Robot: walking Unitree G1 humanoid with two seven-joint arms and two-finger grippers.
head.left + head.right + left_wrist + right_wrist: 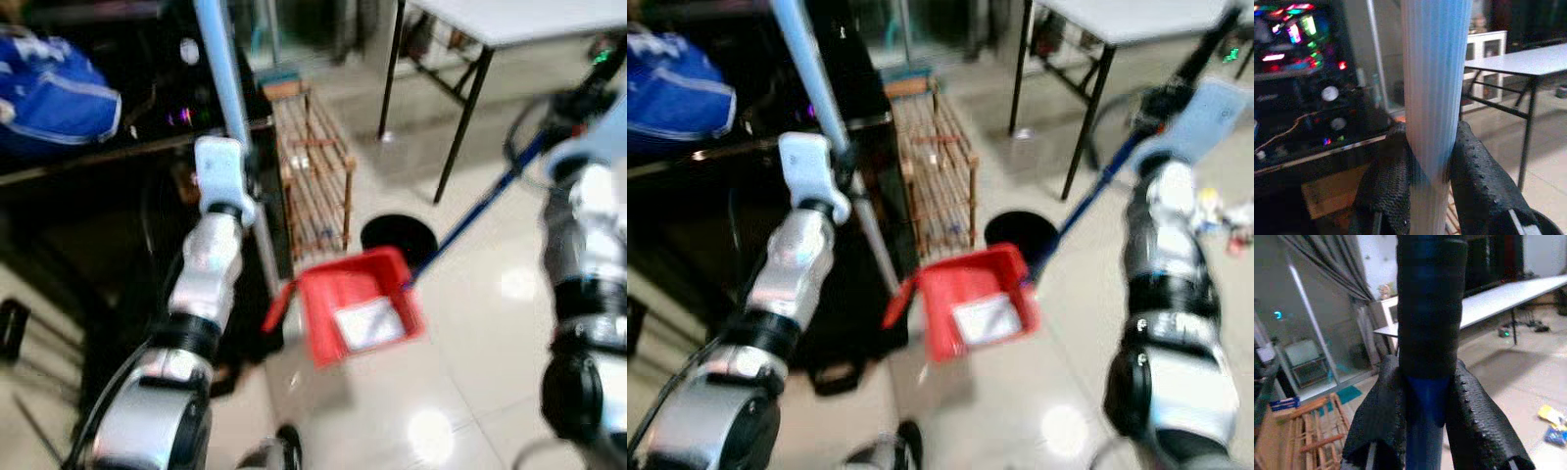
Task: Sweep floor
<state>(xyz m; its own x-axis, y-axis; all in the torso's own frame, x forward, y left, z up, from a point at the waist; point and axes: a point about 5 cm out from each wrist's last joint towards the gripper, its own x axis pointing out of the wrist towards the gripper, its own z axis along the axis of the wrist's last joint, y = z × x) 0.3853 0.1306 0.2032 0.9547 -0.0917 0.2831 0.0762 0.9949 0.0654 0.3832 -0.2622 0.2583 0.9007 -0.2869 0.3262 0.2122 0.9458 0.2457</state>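
Holding two tools at once: our left gripper (pixel 1427 166) is pinching the pale blue broom handle (pixel 221 69), jaws pressed to its sides, and the red dustpan (pixel 355 305) is hanging low and tilted open just above the tiled floor (pixel 490 323). Our right gripper (pixel 1425 396) is clamping the dark blue dustpan handle (pixel 480 213) where its black grip ends, the shaft slanting down to the pan. We are judging this pairing as set up for brushing dirt into the pan. A pale scrap is lying inside the pan. Small litter (pixel 1225 211) is sitting on the floor to our right, a wooden rack (pixel 313 166) and a white table (pixel 529 20) standing beyond.
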